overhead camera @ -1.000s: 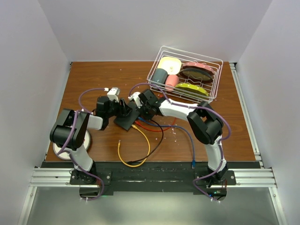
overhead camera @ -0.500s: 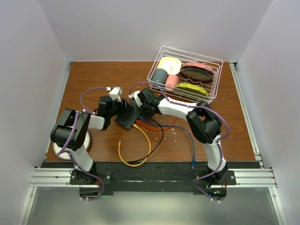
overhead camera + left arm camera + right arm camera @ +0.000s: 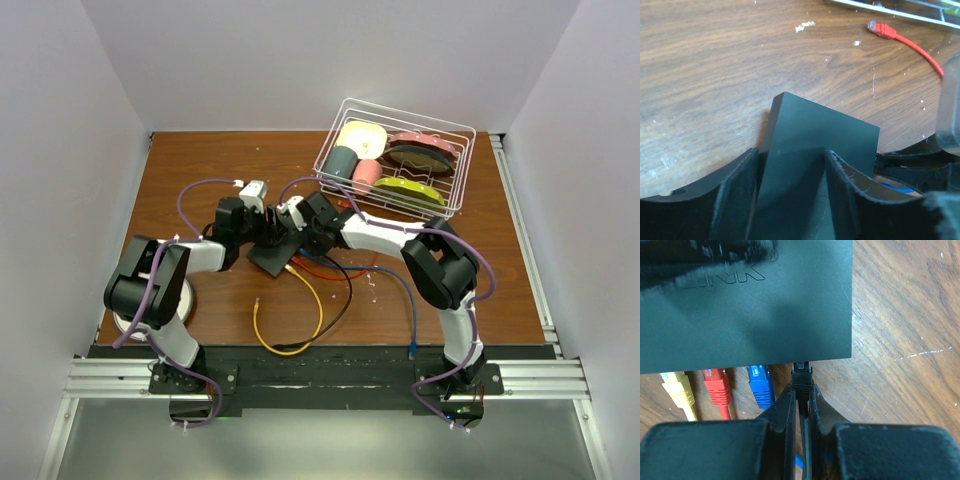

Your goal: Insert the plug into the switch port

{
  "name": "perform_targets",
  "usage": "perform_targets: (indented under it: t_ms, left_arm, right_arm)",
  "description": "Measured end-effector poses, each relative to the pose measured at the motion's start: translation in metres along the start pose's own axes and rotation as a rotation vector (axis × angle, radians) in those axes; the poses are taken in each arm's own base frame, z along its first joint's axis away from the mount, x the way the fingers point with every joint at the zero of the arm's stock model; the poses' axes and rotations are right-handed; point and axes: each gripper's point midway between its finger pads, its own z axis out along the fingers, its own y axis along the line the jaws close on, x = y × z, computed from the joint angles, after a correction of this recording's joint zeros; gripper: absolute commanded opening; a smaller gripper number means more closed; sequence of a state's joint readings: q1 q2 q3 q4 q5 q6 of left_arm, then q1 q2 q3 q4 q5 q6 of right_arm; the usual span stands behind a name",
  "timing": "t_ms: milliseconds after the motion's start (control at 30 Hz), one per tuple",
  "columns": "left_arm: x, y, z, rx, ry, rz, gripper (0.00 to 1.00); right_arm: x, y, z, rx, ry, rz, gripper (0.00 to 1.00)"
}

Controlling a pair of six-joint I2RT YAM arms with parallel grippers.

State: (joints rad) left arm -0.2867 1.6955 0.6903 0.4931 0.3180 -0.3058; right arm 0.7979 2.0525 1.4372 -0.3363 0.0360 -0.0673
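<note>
The plug [image 3: 801, 374], black, is pinched in the right gripper [image 3: 801, 399] at the edge of the switch [image 3: 745, 305], beside a blue plug [image 3: 760, 382]; the switch, lying mid-table [image 3: 200, 170], seems loose between the opening fingers of the left gripper [image 3: 791, 172].

Bare wood stretches across the far-left of the table [image 3: 200, 165], with room there for a hand to pass. The white wire basket [image 3: 462, 170] blocks the far-right corner. Mid-table is crowded. The left gripper [image 3: 792, 160] opens around one end of the switch [image 3: 750, 300], and the right gripper [image 3: 801, 390] pinches the black plug [image 3: 801, 371] at the socket edge. A blue plug [image 3: 759, 377], a red plug [image 3: 716, 382] and a yellow plug [image 3: 677, 385] fill the sockets just beside it. Cable loops [image 3: 319, 308] sprawl over the near centre between the arm bases.
</note>
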Motion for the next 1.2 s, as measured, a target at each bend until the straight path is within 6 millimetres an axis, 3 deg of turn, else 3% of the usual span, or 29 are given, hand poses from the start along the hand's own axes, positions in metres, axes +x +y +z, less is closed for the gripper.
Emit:
perform_targets:
  t_ms: [333, 500, 667, 900, 1000, 1200]
  left_arm:
    - [0.007, 0.007, -0.008, 0.01, 0.044, -0.094, 0.89]
    - [0.004, 0.002, -0.017, 0.027, 0.056, -0.151, 0.97]
    - [-0.02, 0.0, -0.031, 0.013, -0.007, -0.15, 1.0]
    - [-0.052, -0.001, -0.061, -0.037, -0.113, -0.153, 1.0]
    - [-0.064, -0.007, -0.072, -0.038, -0.148, -0.147, 1.0]
    - [-0.093, -0.022, -0.098, -0.032, -0.222, -0.117, 1.0]
  right_arm:
    - [-0.013, 0.008, 0.002, -0.002, -0.051, -0.014, 0.27]
    - [-0.039, 0.01, -0.002, 0.002, -0.13, -0.017, 0.45]
    - [-0.075, 0.003, -0.014, 0.053, -0.208, -0.014, 0.58]
    - [-0.088, -0.009, -0.024, 0.123, -0.246, 0.006, 0.8]
    - [-0.097, -0.012, -0.04, 0.139, -0.282, 0.019, 0.9]
    - [-0.134, -0.017, -0.105, 0.149, -0.438, 0.06, 0.99]
